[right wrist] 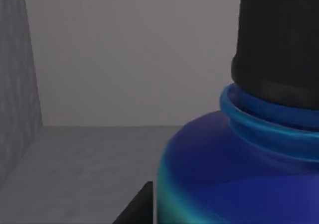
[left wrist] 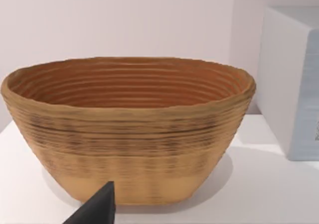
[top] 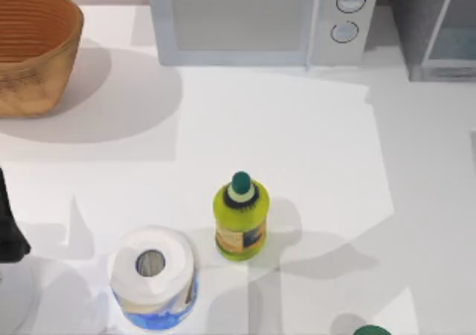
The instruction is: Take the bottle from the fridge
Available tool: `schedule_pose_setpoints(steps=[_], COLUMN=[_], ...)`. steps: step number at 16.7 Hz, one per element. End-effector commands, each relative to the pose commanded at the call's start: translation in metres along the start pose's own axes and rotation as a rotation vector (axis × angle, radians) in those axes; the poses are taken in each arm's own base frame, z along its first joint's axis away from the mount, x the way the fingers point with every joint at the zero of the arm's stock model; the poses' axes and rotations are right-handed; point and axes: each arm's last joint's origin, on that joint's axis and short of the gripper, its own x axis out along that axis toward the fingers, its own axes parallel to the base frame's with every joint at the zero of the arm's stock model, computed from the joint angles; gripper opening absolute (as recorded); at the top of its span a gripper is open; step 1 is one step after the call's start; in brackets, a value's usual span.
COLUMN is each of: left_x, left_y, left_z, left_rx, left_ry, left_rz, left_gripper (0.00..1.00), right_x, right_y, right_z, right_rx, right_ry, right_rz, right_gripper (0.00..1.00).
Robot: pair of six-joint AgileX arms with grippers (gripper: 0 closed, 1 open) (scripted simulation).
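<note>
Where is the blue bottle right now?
The bottle stands inside the fridge, close before the right wrist camera against grey inner walls; the fridge sits at the table's far right corner, beside the microwave.

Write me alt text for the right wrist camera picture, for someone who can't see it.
A blue bottle with a black screw cap stands very close to the camera, inside the fridge with its plain grey floor and walls. A dark fingertip of the right gripper pokes in beside the bottle's base.

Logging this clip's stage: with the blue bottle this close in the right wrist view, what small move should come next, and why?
Probably close the right hand on the bottle. It looms against the fridge walls, standing upright on the grey floor, not yet lifted out.
</note>
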Motion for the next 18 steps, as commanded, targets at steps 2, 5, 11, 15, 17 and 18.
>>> schedule_pose_setpoints(steps=[2, 5, 11, 15, 17, 18], left_x=[0.000, 0.000, 0.000, 0.000, 0.000, 0.000], left_y=[0.000, 0.000, 0.000, 0.000, 0.000, 0.000], left_z=[0.000, 0.000, 0.000, 0.000, 0.000, 0.000], left_rx=[0.000, 0.000, 0.000, 0.000, 0.000, 0.000], left_ry=[0.000, 0.000, 0.000, 0.000, 0.000, 0.000], left_rz=[0.000, 0.000, 0.000, 0.000, 0.000, 0.000], left_gripper=[1.00, 1.00, 1.00, 1.00, 1.00, 1.00], right_x=[0.000, 0.000, 0.000, 0.000, 0.000, 0.000], right_y=[0.000, 0.000, -0.001, -0.001, -0.001, -0.001], right_z=[0.000, 0.000, 0.021, 0.043, 0.051, 0.051], right_rx=[0.000, 0.000, 0.000, 0.002, 0.001, 0.001], right_ry=[0.000, 0.000, -0.004, 0.002, -0.001, -0.001], right_rz=[0.000, 0.000, -0.003, -0.002, -0.003, -0.003], right_gripper=[0.00, 0.00, 0.00, 0.00, 0.00, 0.00])
